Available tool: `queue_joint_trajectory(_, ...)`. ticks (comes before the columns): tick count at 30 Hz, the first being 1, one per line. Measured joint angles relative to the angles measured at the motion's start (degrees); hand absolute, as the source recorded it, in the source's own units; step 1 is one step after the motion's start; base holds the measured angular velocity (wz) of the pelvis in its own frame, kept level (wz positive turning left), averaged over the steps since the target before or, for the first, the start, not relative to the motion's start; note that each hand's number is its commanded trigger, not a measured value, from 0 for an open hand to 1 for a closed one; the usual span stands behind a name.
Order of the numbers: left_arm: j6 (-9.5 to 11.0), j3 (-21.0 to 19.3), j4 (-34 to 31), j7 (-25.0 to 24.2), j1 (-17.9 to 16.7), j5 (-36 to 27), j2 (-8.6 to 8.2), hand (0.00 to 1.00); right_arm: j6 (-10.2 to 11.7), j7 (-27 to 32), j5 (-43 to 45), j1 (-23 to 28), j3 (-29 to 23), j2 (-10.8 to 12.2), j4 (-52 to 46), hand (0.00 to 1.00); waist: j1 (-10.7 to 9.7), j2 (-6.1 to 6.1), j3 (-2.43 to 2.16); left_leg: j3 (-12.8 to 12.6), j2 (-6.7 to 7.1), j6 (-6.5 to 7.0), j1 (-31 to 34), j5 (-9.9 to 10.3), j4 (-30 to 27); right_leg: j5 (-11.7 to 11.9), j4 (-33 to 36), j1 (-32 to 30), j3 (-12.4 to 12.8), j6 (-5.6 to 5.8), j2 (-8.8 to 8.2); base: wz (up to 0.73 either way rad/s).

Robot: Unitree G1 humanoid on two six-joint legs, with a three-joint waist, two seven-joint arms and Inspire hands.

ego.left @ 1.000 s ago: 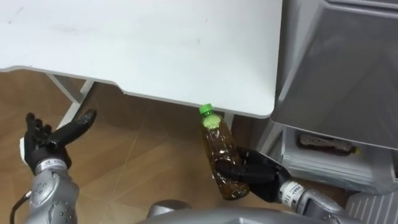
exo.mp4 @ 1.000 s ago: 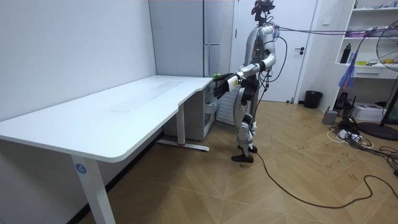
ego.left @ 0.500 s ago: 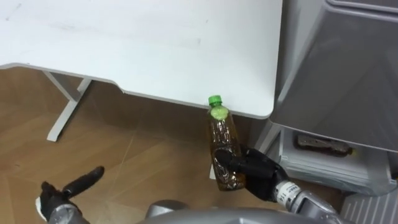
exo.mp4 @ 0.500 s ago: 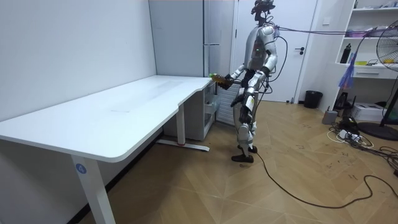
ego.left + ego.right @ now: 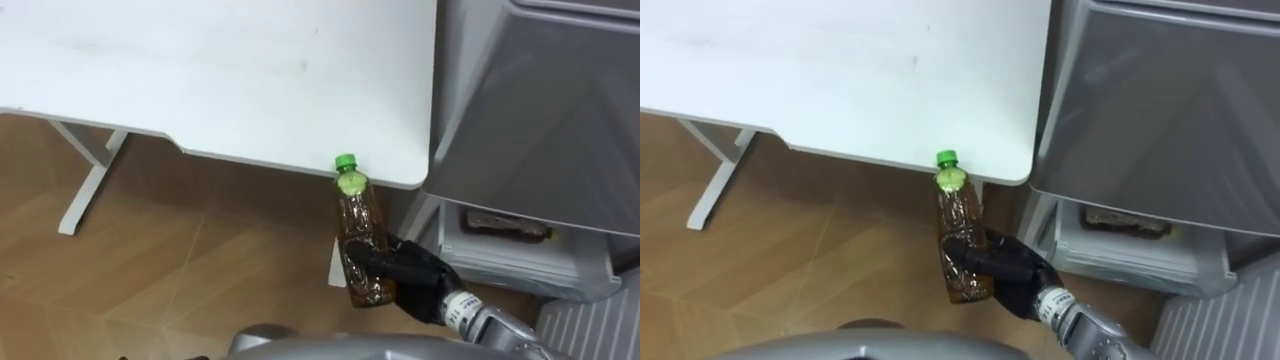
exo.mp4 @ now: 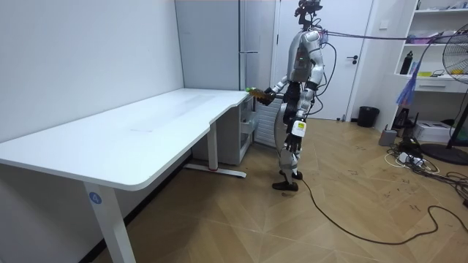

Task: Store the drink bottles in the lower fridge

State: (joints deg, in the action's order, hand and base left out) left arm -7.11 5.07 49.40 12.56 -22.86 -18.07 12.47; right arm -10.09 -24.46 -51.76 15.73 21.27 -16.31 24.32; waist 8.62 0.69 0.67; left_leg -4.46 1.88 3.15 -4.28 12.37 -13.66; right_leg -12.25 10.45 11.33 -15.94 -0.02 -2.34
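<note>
Since the lower compartment of the grey fridge (image 5: 520, 262) appears open just beside it, the clear plastic bottle of amber drink with a green cap (image 5: 358, 235) is held nearly level by the white desk's (image 5: 220, 80) corner, evidently for loading. Right hand (image 5: 418, 283): fingers wrapped round the bottle's lower half. Left hand (image 6: 297, 130) hangs at the hip.

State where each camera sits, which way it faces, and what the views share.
Left eye view: on the head, looking down at table edge and fridge; right hand gripping the bottle.
Right eye view: same scene, slightly offset.
Room view: across the room, facing the whole standing robot, left hand hanging; shares the bottle and table.
</note>
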Motion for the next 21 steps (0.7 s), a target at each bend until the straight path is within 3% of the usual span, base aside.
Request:
queue_joint_trajectory(3,-1.5,2.1,2.2,-3.2,1.2,5.0,0.00,0.00,0.0,0.0,0.0,-0.1,0.0,-0.1,0.2,1.00,-1.1,0.04,-0.03,0.0,-0.04,0.00,0.3,0.0,-0.1,0.0,0.0,-0.3,0.0,0.00,0.02,0.00)
queue_joint_trajectory(13,-2.2,3.1,2.3,-5.9,1.9,6.6,0.00,0.00,0.2,-1.0,-0.3,-1.2,-0.1,0.1,5.4,1.00,-3.7,0.04,-0.22,0.1,-0.10,0.07,0.8,0.1,-1.2,0.0,0.1,-0.4,0.0,-0.02,0.05,0.01)
queue_joint_trajectory(18,-2.3,3.1,2.3,-6.1,1.7,6.6,0.00,0.00,0.5,-1.9,-2.8,-1.2,-0.1,0.3,7.4,1.00,-3.9,0.16,-0.37,0.1,-0.08,0.10,1.0,0.1,-1.6,0.0,0.0,-0.4,0.0,-0.02,0.01,0.00)
queue_joint_trajectory(21,-2.4,3.0,2.3,-7.0,1.8,6.6,0.01,0.00,0.7,-2.1,-5.0,-1.2,-0.1,0.4,9.3,1.00,-3.9,-0.15,-0.93,0.1,-0.07,0.15,1.3,0.1,-2.0,0.0,-1.5,-0.3,0.1,-0.01,-0.10,0.01)
